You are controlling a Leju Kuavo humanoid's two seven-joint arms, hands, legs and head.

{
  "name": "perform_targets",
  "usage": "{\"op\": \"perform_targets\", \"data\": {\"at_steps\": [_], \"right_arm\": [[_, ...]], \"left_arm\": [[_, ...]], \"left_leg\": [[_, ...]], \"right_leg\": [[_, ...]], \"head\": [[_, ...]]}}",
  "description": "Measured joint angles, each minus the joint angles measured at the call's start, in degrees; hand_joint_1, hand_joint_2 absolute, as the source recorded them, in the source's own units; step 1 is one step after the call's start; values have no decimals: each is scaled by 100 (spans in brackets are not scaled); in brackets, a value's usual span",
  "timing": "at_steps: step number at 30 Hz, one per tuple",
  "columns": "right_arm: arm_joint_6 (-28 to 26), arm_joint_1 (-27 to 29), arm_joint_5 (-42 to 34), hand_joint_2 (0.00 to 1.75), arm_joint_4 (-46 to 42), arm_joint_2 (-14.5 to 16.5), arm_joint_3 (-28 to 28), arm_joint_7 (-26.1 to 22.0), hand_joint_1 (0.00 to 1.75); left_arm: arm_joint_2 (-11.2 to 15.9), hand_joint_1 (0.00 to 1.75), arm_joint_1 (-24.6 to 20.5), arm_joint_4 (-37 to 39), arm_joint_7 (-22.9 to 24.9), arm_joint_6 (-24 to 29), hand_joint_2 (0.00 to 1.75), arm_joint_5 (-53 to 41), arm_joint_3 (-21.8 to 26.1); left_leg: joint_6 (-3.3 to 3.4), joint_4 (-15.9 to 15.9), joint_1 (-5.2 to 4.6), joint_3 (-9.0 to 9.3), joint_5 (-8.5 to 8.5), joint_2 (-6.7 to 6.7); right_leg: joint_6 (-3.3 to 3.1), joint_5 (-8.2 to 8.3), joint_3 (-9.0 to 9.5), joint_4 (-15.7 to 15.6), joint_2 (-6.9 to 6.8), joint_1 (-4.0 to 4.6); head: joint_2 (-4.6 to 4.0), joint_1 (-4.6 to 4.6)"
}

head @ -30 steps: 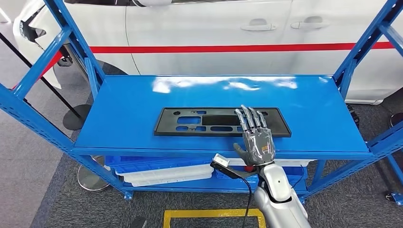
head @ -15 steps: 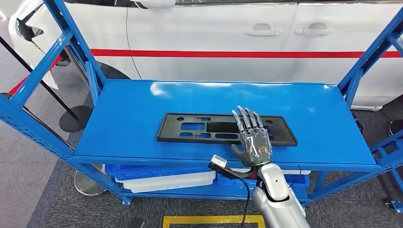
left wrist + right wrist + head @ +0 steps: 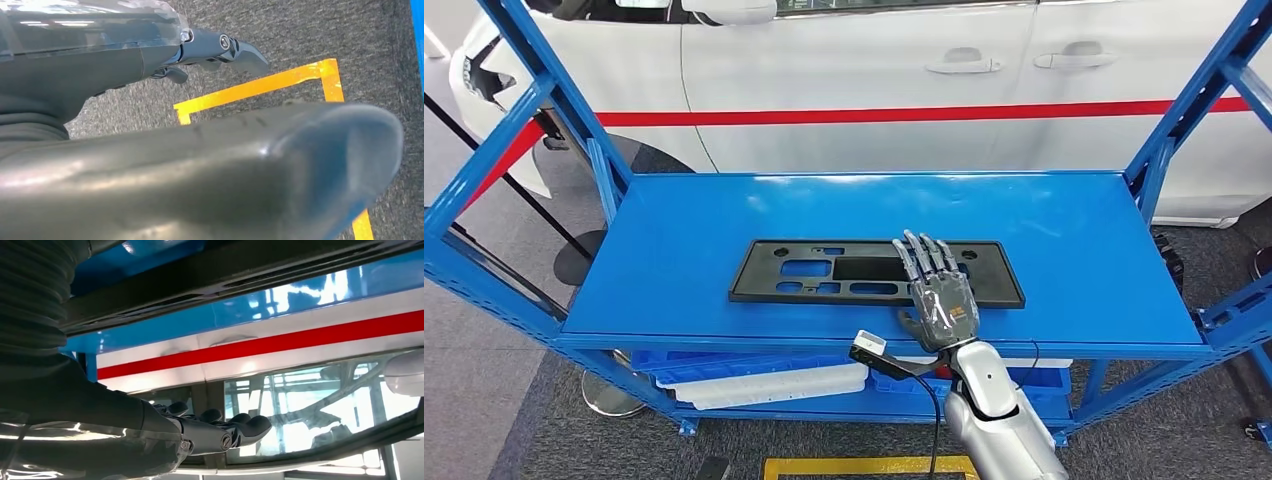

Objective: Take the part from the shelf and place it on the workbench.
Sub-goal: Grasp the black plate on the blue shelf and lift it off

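Observation:
The part is a long flat black plate [image 3: 864, 268] with several cut-outs, lying lengthwise on the blue shelf top [image 3: 724, 215] toward its front edge. My right hand [image 3: 941, 295] lies over the right portion of the plate, palm down, fingers straight and slightly spread, holding nothing. Whether it touches the plate I cannot tell. In the right wrist view the same hand [image 3: 220, 432] shows its dark fingers stretched out flat. My left hand [image 3: 215, 45] hangs over the grey floor with nothing in it, its fingers extended.
A white car [image 3: 874, 70] with a red stripe stands right behind the shelf. Blue slanted posts [image 3: 514, 130] frame both shelf ends. White and blue trays [image 3: 764, 380] sit on the lower level. Yellow floor tape [image 3: 864, 465] marks the carpet in front.
The whole picture has shifted a little, so the camera moved. My right hand stays flat over the plate's right portion, now slightly nearer its middle.

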Motion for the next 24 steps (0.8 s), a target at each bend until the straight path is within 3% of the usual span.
{"op": "perform_targets", "data": {"at_steps": [2,3,4,7,9,12,14,17,18,19,21,23,24], "right_arm": [[24,-27,-1,175,117,17,38,1,0],[39,-34,-3,175,180,23,52,1,0],[54,-45,-7,175,236,34,66,1,0],[79,-153,-60,175,433,115,105,12,0],[70,-271,-94,175,639,193,128,57,0],[34,-470,-99,175,995,336,181,158,0],[11,-589,-99,175,1179,406,207,191,0],[-1,-697,-150,175,1448,453,230,194,0],[-9,-734,-182,175,1549,473,240,193,41],[-19,-781,-212,175,1641,504,253,193,85],[-32,-909,-260,175,1815,588,289,197,172],[-16,-1056,-296,175,2000,674,332,207,175],[-7,-1116,-309,175,2092,720,356,221,175]], "left_arm": [[0,0,12,0,-4,6,0,8,0],[-1,0,19,0,-5,10,0,11,0],[-1,0,24,0,-5,13,0,13,0],[3,0,23,0,12,20,0,13,0],[7,0,12,0,24,29,0,13,0],[-1,0,12,0,25,39,0,16,2],[-9,0,4,0,22,44,0,17,3],[-12,0,4,0,19,51,0,28,4],[-14,0,12,0,16,55,0,46,4],[-15,0,19,0,14,60,0,65,4],[-19,0,20,0,11,65,0,96,4],[-20,0,6,0,13,67,0,98,5],[-21,0,2,0,18,67,0,99,6]], "left_leg": [[-9,683,0,-335,-240,0],[3,761,-1,-383,-206,0],[27,612,-3,-321,-69,0],[169,-548,-50,225,464,-1],[224,-884,-91,379,524,-3],[269,-982,-67,420,564,4],[314,-1061,-30,465,603,15],[340,-1064,-36,472,595,12],[334,-1056,-34,474,587,9],[321,-1041,-30,475,575,8],[277,-984,-20,476,531,8],[212,-901,-34,442,477,6],[177,-875,-42,426,460,6]], "right_leg": [[-19,-9,4,1,-6,24],[-25,-13,9,2,-6,37],[-30,-18,19,2,-1,50],[-20,-36,49,5,24,83],[26,-39,38,6,31,85],[121,-71,24,36,25,81],[177,-285,-126,378,16,78],[242,-708,-649,1397,10,30],[261,-704,-748,1548,8,12],[276,-594,-743,1487,5,-5],[291,-195,-470,849,-7,-37],[258,22,-200,254,-8,-37],[223,31,-152,134,-3,-25]], "head": [[0,1],[0,1],[0,1],[0,1],[0,0],[1,0],[1,1],[2,1],[2,1],[2,1],[1,1],[0,0],[0,-1]]}}
